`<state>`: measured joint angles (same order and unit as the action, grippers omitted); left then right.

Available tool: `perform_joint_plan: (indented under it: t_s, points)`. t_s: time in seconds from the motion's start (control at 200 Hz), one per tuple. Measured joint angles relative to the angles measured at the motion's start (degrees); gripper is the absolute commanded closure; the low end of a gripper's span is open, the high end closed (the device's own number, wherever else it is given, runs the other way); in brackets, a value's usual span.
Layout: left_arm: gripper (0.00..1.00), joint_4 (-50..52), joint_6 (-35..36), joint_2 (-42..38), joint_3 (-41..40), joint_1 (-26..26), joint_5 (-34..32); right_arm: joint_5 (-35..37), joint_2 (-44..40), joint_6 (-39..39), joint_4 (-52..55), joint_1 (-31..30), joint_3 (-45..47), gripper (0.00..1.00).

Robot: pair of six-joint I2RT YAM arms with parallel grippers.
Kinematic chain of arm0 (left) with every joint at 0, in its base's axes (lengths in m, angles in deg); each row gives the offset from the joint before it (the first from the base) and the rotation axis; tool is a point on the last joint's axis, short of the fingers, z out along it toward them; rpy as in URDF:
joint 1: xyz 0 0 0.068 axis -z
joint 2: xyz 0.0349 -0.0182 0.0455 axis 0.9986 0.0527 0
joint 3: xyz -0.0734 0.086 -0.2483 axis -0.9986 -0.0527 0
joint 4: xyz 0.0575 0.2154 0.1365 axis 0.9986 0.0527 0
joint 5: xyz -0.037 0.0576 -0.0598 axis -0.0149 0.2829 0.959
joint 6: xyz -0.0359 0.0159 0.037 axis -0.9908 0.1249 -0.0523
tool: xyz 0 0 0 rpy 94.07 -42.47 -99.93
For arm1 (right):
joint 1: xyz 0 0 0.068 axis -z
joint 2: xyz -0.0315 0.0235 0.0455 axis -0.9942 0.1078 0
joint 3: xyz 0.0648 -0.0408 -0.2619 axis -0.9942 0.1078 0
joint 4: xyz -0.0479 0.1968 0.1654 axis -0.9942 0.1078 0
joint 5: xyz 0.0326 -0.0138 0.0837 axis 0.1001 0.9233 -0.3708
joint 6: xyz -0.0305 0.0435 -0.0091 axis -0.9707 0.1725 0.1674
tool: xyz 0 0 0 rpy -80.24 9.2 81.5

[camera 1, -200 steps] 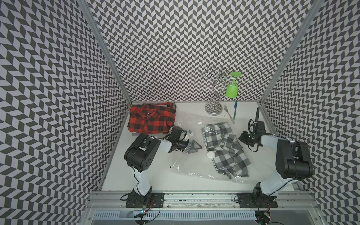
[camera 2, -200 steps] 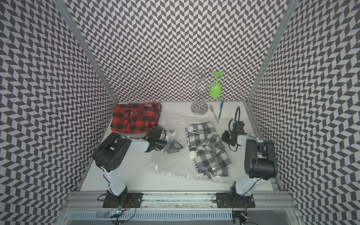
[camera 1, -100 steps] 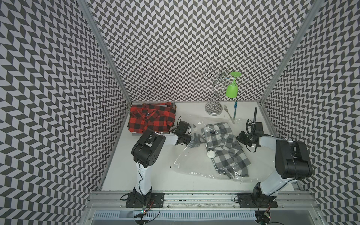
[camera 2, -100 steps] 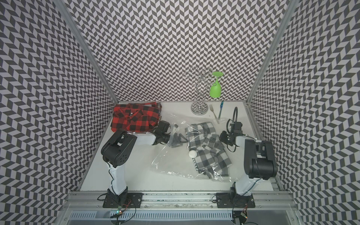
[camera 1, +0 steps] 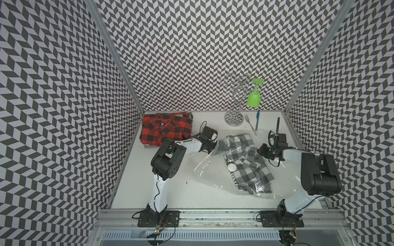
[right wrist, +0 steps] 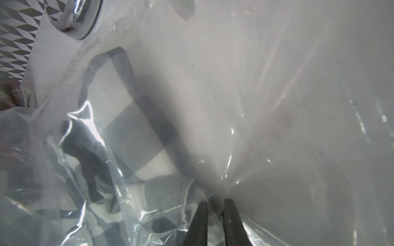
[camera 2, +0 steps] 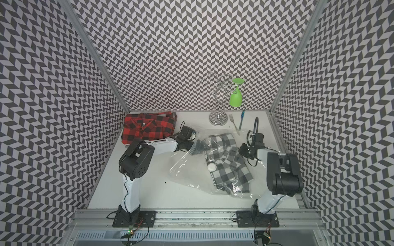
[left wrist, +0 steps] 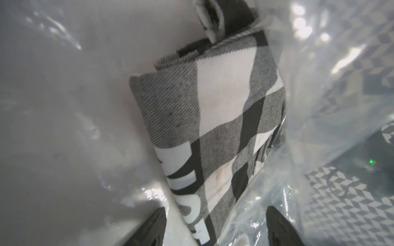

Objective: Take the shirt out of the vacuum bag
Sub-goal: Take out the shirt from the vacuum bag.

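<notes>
The shirt [camera 1: 248, 158] inside the clear vacuum bag [camera 1: 207, 171] has big black, white and grey checks; the round valve [camera 1: 232, 167] is white. The other shirt [camera 1: 166, 130] is red-and-black plaid. The hanging wine glass [camera 1: 253, 99] is bright green. The walls [camera 1: 191, 53] carry a black-and-white chevron pattern.

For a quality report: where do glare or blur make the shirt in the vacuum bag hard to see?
Left wrist view: the black-and-white checked shirt is sharp, with white glare spots on the vacuum bag. Right wrist view: milky haze, the shirt soft behind plastic. In both top views: sharp, one glint at the bag's near edge.
</notes>
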<state>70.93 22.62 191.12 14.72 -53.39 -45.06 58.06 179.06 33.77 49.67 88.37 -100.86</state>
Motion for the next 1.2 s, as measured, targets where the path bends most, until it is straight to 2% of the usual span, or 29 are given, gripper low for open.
perform_joint_plan:
  t_s: [0.1, 0.355, 0.606, 0.676, 0.981, 1.201]
  points:
    - [0.26, 1.1, 0.0, 2.0, 3.3, 0.2, -1.2, -0.3, 0.0, 0.0, -0.3, 0.0, 0.2, 0.83]
    - [0.48, 3.2, 1.2, 5.0, 7.6, 0.2, -3.2, -1.0, 0.0, 0.0, -1.1, -0.1, 0.6, 0.83]
    - [0.84, 3.8, 2.4, 5.0, 6.3, 0.3, -5.1, -1.9, -0.2, -0.1, -1.6, -0.3, 1.1, 0.84]
    - [1.00, 3.7, 2.6, 5.0, 5.9, 0.4, -5.6, -2.2, -0.2, -0.1, -1.5, -0.3, 1.1, 0.84]
    - [1.00, 3.7, 3.1, 5.0, 5.6, 0.5, -5.8, -3.2, -0.4, -0.2, -1.2, -0.4, 0.9, 0.84]
    - [1.00, 4.1, 3.0, 3.0, 3.2, 0.5, -6.1, -4.1, -3.1, 0.6, 5.0, -0.7, 0.5, 0.82]
